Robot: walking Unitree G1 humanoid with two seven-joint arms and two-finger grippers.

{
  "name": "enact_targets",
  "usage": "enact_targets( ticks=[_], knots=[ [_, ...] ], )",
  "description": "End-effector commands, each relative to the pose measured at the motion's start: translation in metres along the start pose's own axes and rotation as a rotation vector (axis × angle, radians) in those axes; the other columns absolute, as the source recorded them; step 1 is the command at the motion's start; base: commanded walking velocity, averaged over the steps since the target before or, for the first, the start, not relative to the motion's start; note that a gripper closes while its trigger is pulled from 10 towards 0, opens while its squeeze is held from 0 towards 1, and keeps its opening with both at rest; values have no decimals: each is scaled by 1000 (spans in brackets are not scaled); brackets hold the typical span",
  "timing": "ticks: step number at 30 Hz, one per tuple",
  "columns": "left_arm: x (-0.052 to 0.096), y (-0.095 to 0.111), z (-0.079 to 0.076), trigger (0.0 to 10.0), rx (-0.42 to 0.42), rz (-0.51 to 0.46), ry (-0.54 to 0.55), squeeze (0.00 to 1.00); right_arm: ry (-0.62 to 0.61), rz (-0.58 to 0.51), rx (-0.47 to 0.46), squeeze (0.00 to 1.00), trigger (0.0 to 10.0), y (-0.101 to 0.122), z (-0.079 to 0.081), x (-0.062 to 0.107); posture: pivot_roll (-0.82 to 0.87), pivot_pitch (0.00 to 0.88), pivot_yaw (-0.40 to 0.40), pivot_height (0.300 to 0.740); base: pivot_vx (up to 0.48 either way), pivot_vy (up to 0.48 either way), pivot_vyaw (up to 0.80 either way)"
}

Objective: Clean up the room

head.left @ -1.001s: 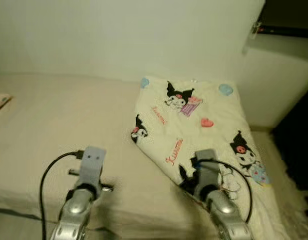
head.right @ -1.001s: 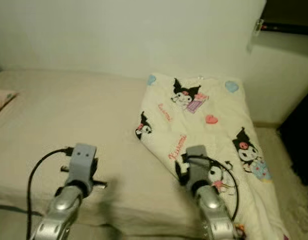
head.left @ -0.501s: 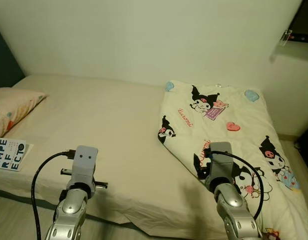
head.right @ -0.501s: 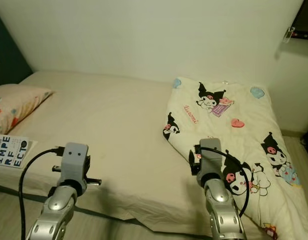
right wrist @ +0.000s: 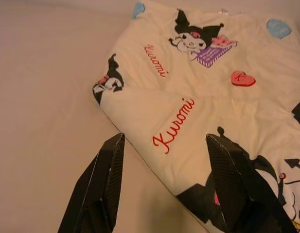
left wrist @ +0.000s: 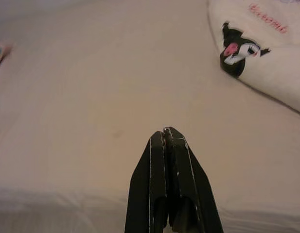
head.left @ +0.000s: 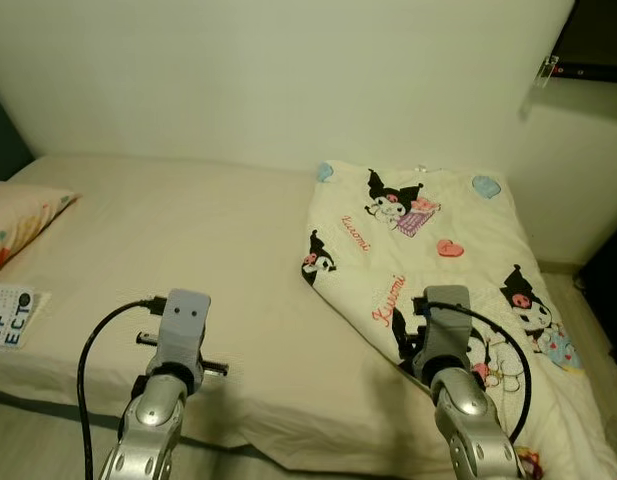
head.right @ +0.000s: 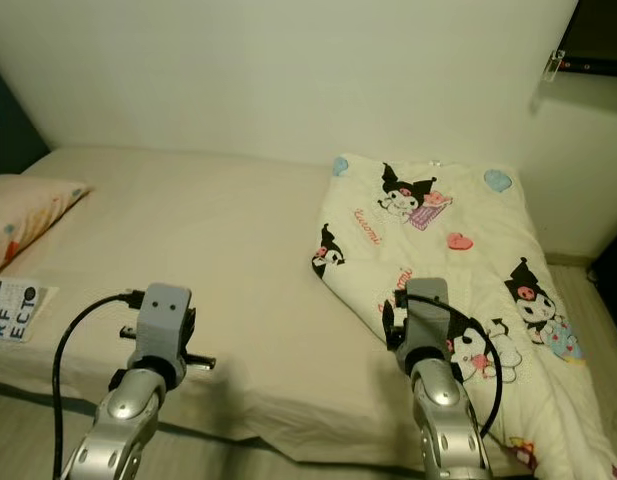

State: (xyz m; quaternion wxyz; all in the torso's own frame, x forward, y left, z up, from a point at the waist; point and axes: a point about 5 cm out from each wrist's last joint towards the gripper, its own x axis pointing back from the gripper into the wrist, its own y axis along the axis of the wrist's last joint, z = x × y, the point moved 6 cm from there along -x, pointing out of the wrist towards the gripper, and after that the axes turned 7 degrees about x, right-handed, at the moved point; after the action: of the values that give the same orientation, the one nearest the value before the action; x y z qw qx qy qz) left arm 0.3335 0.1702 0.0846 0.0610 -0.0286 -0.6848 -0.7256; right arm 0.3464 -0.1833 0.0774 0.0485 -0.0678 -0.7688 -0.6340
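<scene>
Bed [head.left: 188,250]: wrist views show left tool [left wrist: 165,132] closed, right tool [right wrist: 164,138] spread.

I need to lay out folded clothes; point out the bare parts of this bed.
The bare sheet runs from the pillow and booklet across to the folded comforter. The comforter crowds the bed's right side up to the wall.
</scene>
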Motion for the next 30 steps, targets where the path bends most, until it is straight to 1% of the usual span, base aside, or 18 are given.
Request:
enact_targets(
  ticks=[1,8,9,10,11,12,13,14,17,25,30],
  knots=[
    [1,-11,4,10000,14,48,25,0,0,16,-5,0,10000,-6,0,2,-91,112,29,733,0,0,0],
    [-2,-15,16,10000,65,78,101,0,13,23,-4,0,10000,-5,-2,1,-96,113,29,733,0,0,0],
    [-2,-16,18,10000,69,80,113,0,4,23,2,0,10000,-4,-6,-1,-96,113,29,733,0,0,0],
    [-2,-16,18,10000,69,80,113,0,4,23,2,0,10000,-4,-6,-1,-96,113,29,733,0,0,0],
    [-3,-16,20,10000,70,80,119,0,-4,23,5,0,10000,-4,-10,-2,-100,110,29,733,0,0,0],
    [-3,-15,21,10000,67,74,117,0,-24,26,9,0,10000,-3,-16,-3,-100,110,29,733,0,0,0],
    [-3,-15,21,10000,67,74,117,0,-24,26,9,0,10000,-3,-16,-3,-100,110,29,733,0,0,0],
    [-4,-14,20,10000,68,64,105,0,-49,40,13,0,10000,-5,-24,-5,-100,110,29,733,0,0,0],
    [-4,-12,19,10000,58,54,86,0,-74,60,21,0,10000,-8,-31,-6,-100,110,29,724,0,0,0],
    [-6,-9,14,10000,57,38,62,0,-79,55,23,0,10000,-7,-35,-7,-110,100,28,699,0,0,0],
    [-5,-9,14,10000,54,41,63,0,-65,51,26,0,10000,-6,-32,-8,-109,99,22,679,0,0,0]
  ],
)
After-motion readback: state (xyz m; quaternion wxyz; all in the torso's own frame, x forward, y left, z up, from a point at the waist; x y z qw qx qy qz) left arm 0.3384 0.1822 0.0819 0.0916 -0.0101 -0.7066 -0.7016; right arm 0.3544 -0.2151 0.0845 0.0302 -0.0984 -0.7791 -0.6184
